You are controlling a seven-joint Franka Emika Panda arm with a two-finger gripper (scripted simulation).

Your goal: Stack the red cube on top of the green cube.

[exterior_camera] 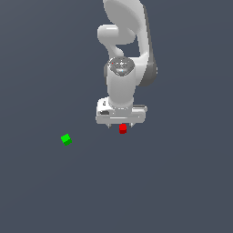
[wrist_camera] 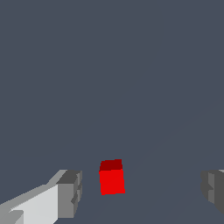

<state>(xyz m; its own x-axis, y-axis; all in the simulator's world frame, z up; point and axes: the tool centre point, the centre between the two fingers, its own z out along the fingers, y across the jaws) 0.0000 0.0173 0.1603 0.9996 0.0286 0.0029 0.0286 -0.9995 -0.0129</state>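
Note:
The red cube [exterior_camera: 122, 129] lies on the dark grey floor, directly under my white gripper [exterior_camera: 121, 124]. In the wrist view the red cube [wrist_camera: 112, 177] sits between my two spread fingers [wrist_camera: 70, 192], touching neither. The gripper [wrist_camera: 140, 190] is open and holds nothing. The green cube [exterior_camera: 66, 139] lies apart on the floor, toward the exterior view's left and a little nearer the camera than the red one. The green cube is out of the wrist view.
The white arm [exterior_camera: 125, 50] rises behind the gripper toward the top of the exterior view. The dark grey floor [exterior_camera: 173, 182] shows no other objects.

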